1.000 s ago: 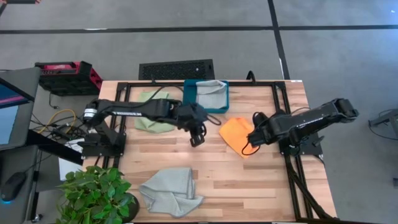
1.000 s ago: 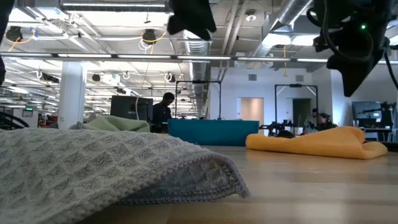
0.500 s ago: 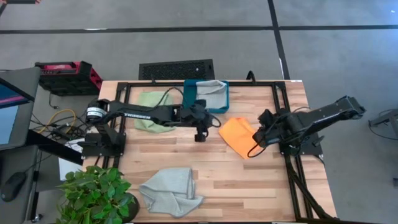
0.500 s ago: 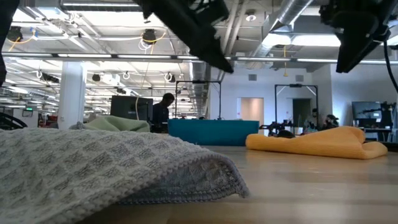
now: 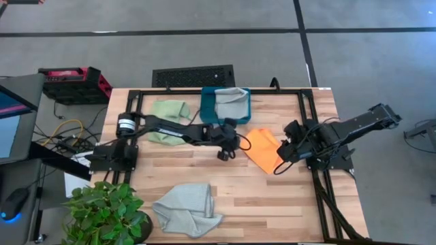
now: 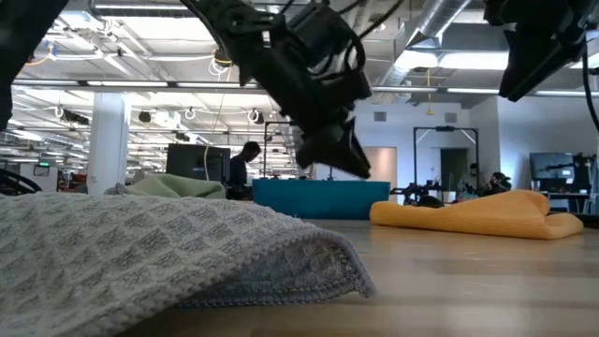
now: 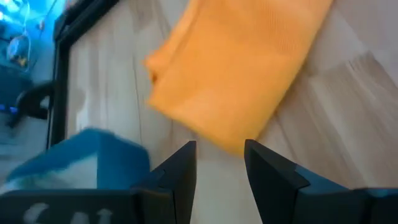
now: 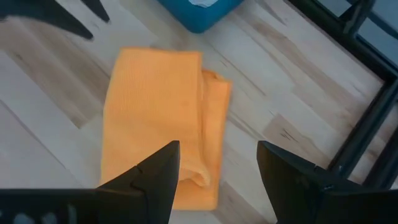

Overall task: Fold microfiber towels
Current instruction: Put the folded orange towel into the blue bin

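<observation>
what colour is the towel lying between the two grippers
Orange. The folded towel shows best in the right wrist view, lying on the wooden table.

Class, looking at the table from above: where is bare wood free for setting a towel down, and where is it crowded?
Free: the near right corner, beyond the grey towel and below the orange towel. Crowded: the far middle, where the green towel, teal tray, left gripper and right gripper cluster.

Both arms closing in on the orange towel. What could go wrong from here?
1. The left gripper and right gripper flank the same orange towel; the arms could collide.
2. The towel is already doubled over; a pinch may catch only one layer.
3. The teal tray sits close behind the left arm and could get bumped.
</observation>
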Tool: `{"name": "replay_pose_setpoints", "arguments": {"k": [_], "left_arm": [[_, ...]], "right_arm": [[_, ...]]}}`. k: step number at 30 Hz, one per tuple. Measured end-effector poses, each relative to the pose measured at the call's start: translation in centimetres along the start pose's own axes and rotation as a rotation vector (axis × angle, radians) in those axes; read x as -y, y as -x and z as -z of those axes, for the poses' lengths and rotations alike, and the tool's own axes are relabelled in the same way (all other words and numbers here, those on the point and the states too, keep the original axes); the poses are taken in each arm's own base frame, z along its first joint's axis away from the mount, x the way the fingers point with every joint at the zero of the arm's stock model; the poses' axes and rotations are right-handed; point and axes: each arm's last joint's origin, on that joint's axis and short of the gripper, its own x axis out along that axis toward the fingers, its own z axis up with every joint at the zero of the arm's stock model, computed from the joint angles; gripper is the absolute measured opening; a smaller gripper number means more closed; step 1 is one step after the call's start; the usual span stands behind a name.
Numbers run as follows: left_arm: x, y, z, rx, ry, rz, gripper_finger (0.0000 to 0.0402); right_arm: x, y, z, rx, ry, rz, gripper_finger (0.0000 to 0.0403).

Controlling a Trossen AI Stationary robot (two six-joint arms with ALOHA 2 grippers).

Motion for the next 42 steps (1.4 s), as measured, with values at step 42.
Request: {"name": "replay_pose_setpoints", "arguments": {"k": [42], "left_arm": [[2.7,-5.6,1.1,-0.053,-0.211,0.036,0.0128]], "right_arm": [[-0.4,-0.1,-0.3,0.017,-0.029,-0.035,0.0238]]}}
